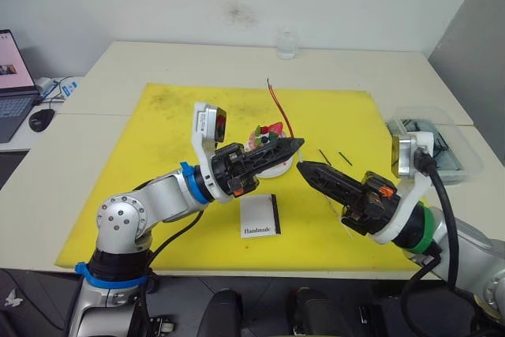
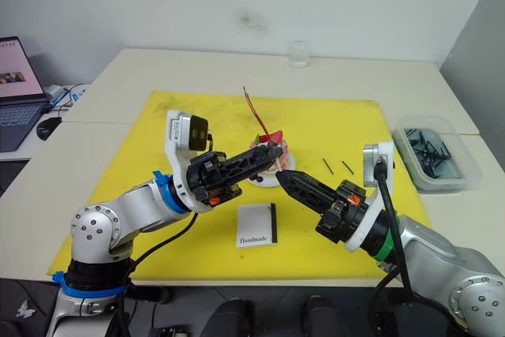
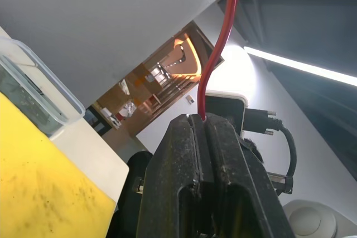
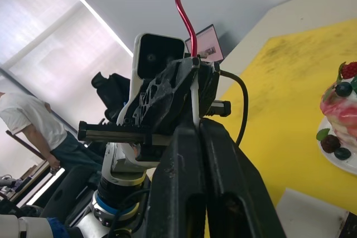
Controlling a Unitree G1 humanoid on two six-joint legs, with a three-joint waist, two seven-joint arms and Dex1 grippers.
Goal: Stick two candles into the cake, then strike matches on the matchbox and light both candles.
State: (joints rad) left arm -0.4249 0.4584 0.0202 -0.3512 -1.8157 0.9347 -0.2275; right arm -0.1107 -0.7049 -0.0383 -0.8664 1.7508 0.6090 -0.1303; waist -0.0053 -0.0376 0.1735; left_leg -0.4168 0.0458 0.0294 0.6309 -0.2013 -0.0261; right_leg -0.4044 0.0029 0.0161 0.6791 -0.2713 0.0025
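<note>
Left gripper [image 2: 268, 153] clamped on the reddish candle [image 1: 278, 108], upright beside the cake [image 2: 268, 165] for planting; right gripper [image 2: 289, 178] closed on the candle's white lower end, pointing at the cake.

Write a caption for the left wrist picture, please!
Left end effector shut on a red candle, with a clear bin beyond the yellow mat.

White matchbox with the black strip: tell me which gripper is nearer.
Roughly equal. Left gripper, shut on the red candle, sits behind the matchbox, by the cake; right gripper sits to its right.
</note>
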